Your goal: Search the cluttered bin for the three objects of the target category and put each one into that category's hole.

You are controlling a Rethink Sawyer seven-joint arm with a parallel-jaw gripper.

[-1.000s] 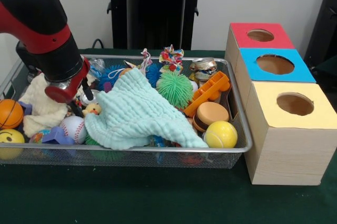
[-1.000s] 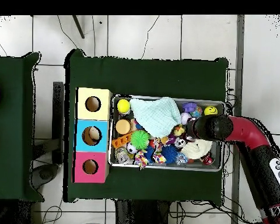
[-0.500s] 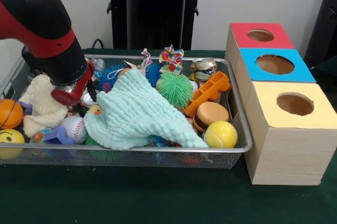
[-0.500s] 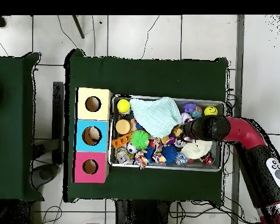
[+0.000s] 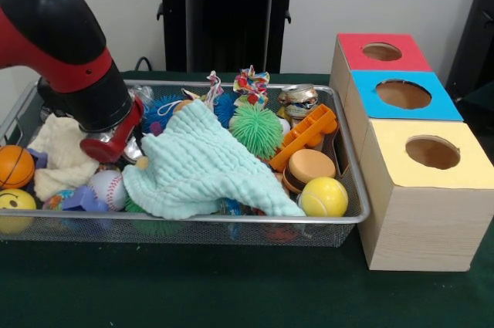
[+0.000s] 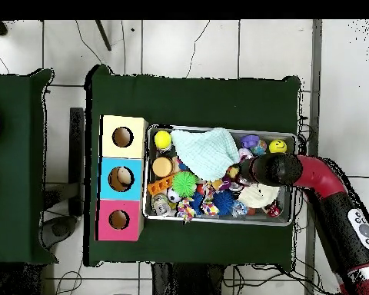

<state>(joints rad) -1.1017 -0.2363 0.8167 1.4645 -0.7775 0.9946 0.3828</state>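
wire mesh bin (image 5: 347, 216) on the green table (image 5: 231, 297), packed with toys. red and black arm (image 5: 65, 50) comes in from the left of the front view, gripper (image 5: 116, 147) pushed down into the clutter at the bin's left part; its tips are buried behind the toys and the arm's own body, so cannot tell how far the jaws are open or whether they hold anything. overhead view shows the same, arm end (image 6: 268, 167) over the toys, tips hidden.

a mint green cloth (image 5: 197, 166) lies draped across the bin's middle, covering other things. just beside the gripper: baseball (image 5: 106, 187), cream plush (image 5: 62, 154), a small yellow duck-like toy (image 5: 142, 163) mostly hidden. far left: orange basketball (image 5: 14, 166) and yellow smiley ball (image 5: 14, 204). right part of the bin: yellow ball (image 5: 323, 196) against the front wall, tan disc (image 5: 309, 167) behind it, orange plastic toy (image 5: 307, 135), green spiky ball (image 5: 256, 129), blue spiky ball (image 5: 158, 112), rope toy (image 5: 252, 83), a shiny metallic thing (image 5: 298, 100).

3 boxes stand in a row touching the bin's right side, each with 1 round hole on top: red box (image 5: 382, 52), blue box (image 5: 404, 95), yellow box (image 5: 428, 154). holes look empty from the front view.
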